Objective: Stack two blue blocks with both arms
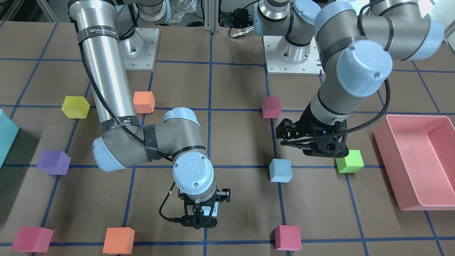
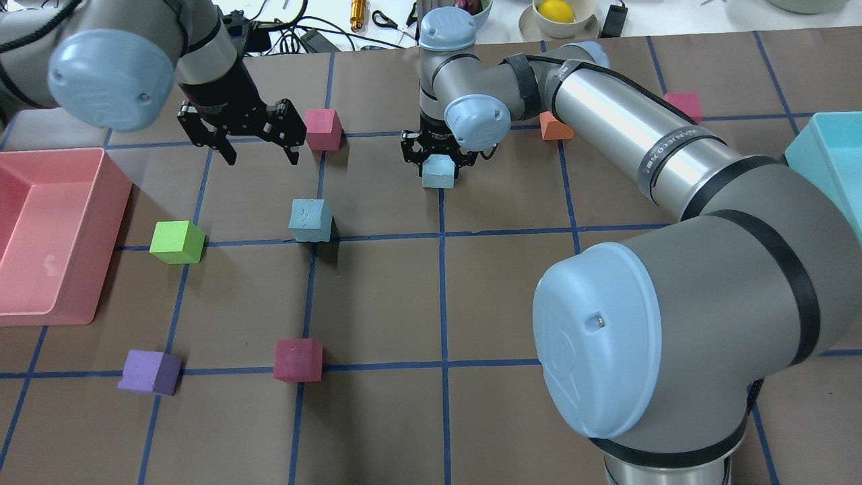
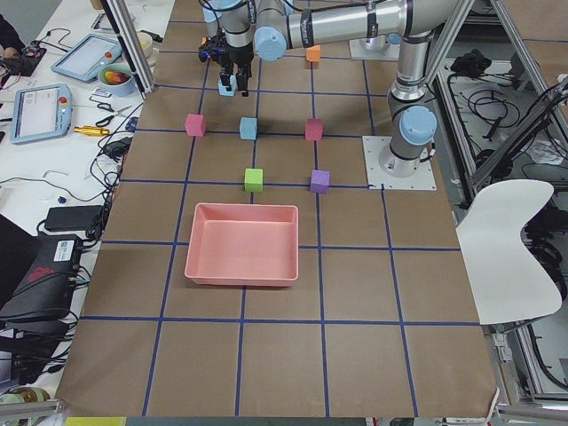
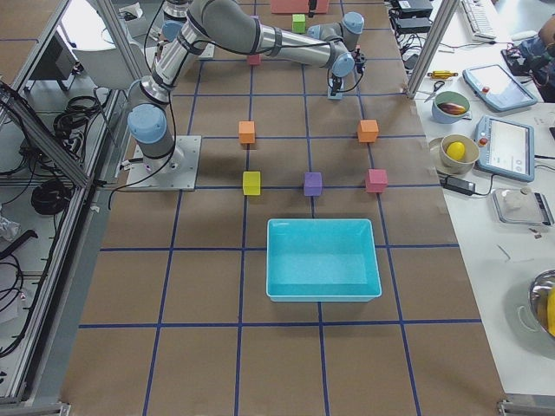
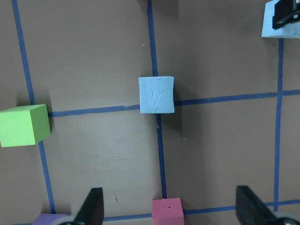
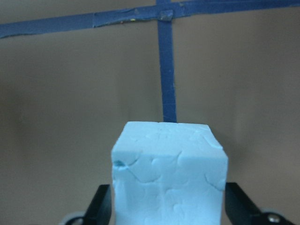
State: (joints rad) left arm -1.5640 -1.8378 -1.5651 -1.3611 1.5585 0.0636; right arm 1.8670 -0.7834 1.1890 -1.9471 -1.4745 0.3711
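Observation:
One pale blue block [image 2: 310, 220] rests on the table on a blue tape line; it also shows in the left wrist view [image 5: 156, 94] and the front view [image 1: 280, 170]. My left gripper [image 2: 262, 160] hangs open and empty above the table, beyond that block, its fingers [image 5: 92, 206] spread wide. My right gripper [image 2: 439, 165] is opening around the second blue block [image 2: 438, 173], which sits between its fingers [image 6: 101, 206] in the right wrist view [image 6: 168, 173]. That block seems to rest on the table, to the right of the first one.
A green cube [image 2: 176, 242], a dark red cube [image 2: 322, 128] and another [image 2: 297, 359], a purple cube [image 2: 149, 371] and an orange cube [image 2: 555, 126] lie around. A pink bin [image 2: 111, 236] stands at the left edge, a cyan bin [image 2: 808, 148] at the right.

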